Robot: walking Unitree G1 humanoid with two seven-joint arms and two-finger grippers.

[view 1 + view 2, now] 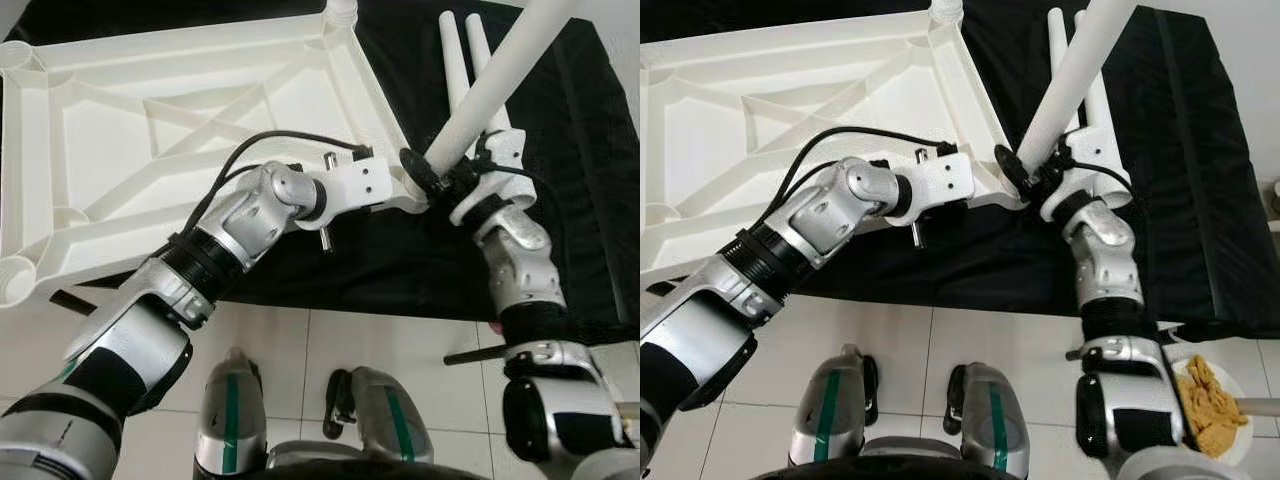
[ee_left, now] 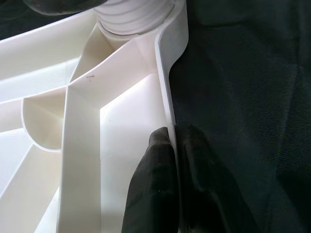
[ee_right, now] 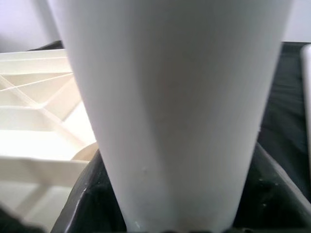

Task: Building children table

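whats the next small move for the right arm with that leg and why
Probably screw the upright white leg into the near corner socket. The right gripper holds it upright at that corner, while the left gripper pinches the tabletop rim, steadying it.

Silver arms, black cables, green-striped legs

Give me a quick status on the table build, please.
Left gripper clamped on tabletop rim. Right gripper holds a leg upright at the corner socket, not seated. Two spare legs lie behind.
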